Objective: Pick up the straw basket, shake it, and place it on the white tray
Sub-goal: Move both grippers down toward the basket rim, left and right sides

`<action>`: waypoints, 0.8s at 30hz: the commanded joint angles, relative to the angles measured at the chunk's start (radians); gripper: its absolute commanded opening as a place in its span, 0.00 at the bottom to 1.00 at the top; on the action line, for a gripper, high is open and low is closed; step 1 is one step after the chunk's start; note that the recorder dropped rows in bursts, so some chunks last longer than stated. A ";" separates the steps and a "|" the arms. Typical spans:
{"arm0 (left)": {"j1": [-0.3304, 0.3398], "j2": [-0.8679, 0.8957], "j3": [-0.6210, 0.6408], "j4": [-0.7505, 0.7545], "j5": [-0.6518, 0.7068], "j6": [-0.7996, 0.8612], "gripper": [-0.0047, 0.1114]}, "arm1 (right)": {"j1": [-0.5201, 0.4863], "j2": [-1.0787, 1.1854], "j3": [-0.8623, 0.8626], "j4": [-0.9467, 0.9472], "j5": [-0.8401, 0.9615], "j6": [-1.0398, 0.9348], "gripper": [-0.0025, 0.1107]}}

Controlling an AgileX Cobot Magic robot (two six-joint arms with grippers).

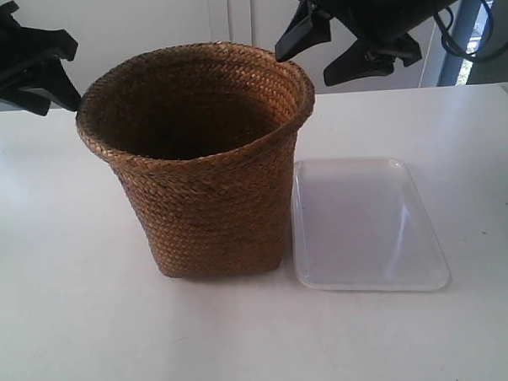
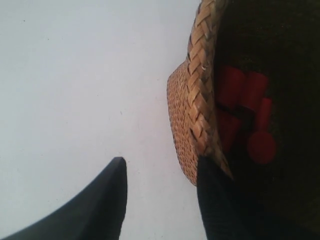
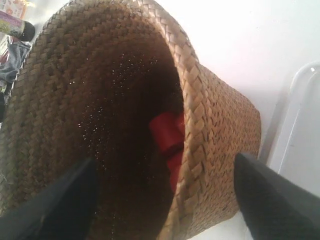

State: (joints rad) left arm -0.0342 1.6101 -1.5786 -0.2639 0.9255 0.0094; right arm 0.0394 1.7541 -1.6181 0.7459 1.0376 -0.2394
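1. Table (image 1: 75, 333): the basket (image 1: 207, 184) stood upright on it, base just beside the tray (image 1: 365, 228), not on it.
2. Basket: I judged the grasp to be the step in hand. Best to close both sides on the rim together, at equal height, firmly enough that the soft weave would hold through a shake.
3. Tray: it lay flat at the basket's side. The lift would need to clear its low rim before set-down.
4. Left gripper (image 2: 161, 165): jaws apart, holding nothing, with one finger over the table outside the rim and the other at its inner edge. Right gripper (image 3: 164, 159): also spread and empty, straddling the rim on the tray side.
5. Red pieces (image 3: 167, 132) lay in the basket bottom. I noted to keep the shake upright so none would spill.
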 commanded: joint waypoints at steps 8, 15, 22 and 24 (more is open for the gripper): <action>0.001 0.007 -0.011 -0.014 0.024 -0.017 0.47 | 0.004 0.003 -0.003 -0.048 -0.031 -0.018 0.65; 0.001 -0.013 -0.052 -0.020 0.068 -0.009 0.47 | 0.004 0.002 -0.003 -0.048 -0.025 -0.018 0.65; 0.001 -0.039 -0.052 -0.022 0.069 -0.034 0.47 | 0.004 0.002 -0.003 -0.048 -0.025 -0.022 0.65; 0.001 -0.035 -0.052 -0.040 0.071 -0.036 0.47 | 0.004 0.002 -0.003 -0.071 -0.033 -0.022 0.65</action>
State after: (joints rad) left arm -0.0342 1.5812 -1.6244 -0.2720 0.9767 -0.0153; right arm 0.0409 1.7556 -1.6181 0.6972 1.0123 -0.2476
